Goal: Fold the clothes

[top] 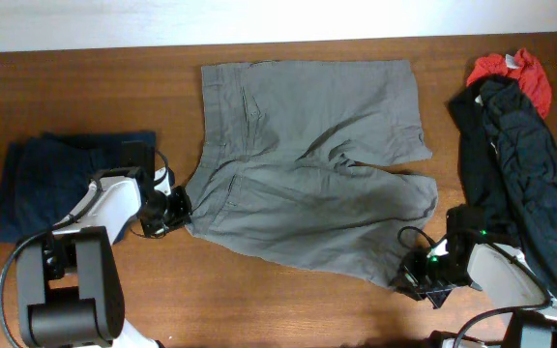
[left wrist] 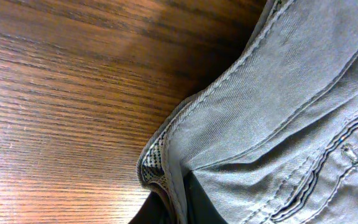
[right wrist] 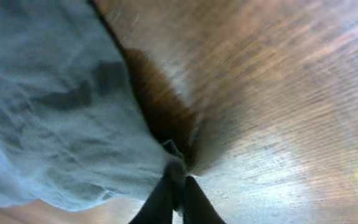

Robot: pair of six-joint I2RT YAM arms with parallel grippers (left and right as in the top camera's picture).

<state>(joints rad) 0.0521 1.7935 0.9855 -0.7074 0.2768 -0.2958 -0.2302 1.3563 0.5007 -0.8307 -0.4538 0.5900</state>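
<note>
Grey shorts (top: 307, 174), centre frame: left gripper (top: 177, 211) clamps the waistband corner, right gripper (top: 416, 277) clamps the lower-right hem. First fold appears pending; it calls for lifting both corners together toward the upper edge.

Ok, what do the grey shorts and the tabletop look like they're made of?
The grey shorts: probably woven cotton twill, matte; diagonal ribs and stitched seams show. The tabletop: wood or wood-look laminate, slightly glossy; brown grain lines, soft glare.

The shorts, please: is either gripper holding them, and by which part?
Both hold the shorts: left gripper at the waistband corner, right gripper at a leg's hem corner.
</note>
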